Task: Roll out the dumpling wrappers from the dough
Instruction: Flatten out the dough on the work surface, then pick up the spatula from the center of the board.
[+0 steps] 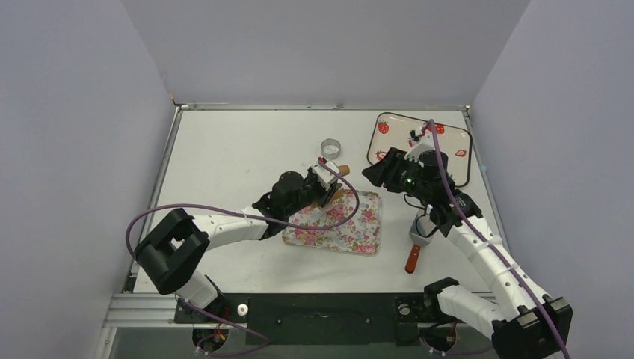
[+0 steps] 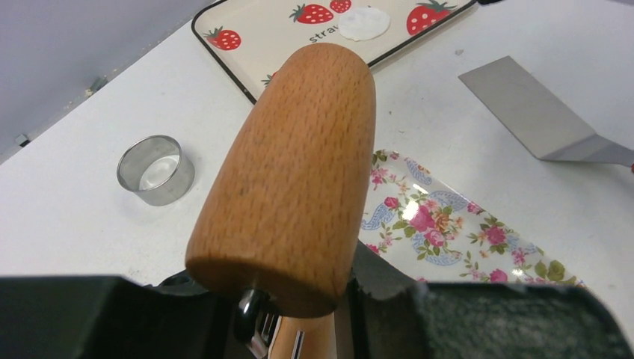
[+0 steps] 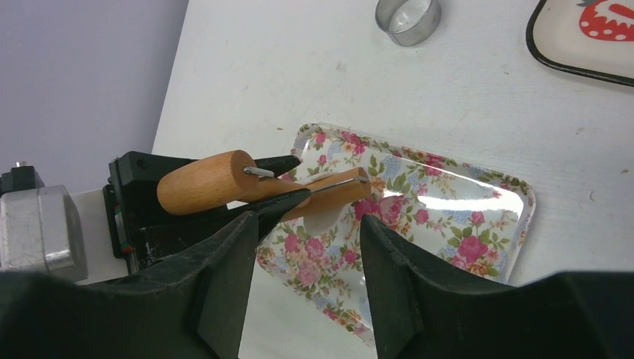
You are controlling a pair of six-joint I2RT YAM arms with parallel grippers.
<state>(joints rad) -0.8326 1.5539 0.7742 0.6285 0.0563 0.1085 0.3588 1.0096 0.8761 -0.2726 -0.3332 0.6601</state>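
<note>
Dumpling wrapper [image 2: 364,22]: 1 thin white disc, lies flat on strawberry tray [image 2: 247,45]; probably soft, light, tearable, so best lifted from underneath. Left gripper [image 1: 325,182] clamped on wooden roller [image 2: 291,172] over floral tray [image 1: 362,232] corner; right gripper [image 3: 310,224] parted, empty.

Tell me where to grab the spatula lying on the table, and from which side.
Grip the spatula by its red handle, coming straight down from above and closing across the handle's width. The handle is the thick, narrow part and lies in the open, pointing toward the near edge. The blade rests flat on the table, thin and wide, so it likely offers little to pinch.
</note>
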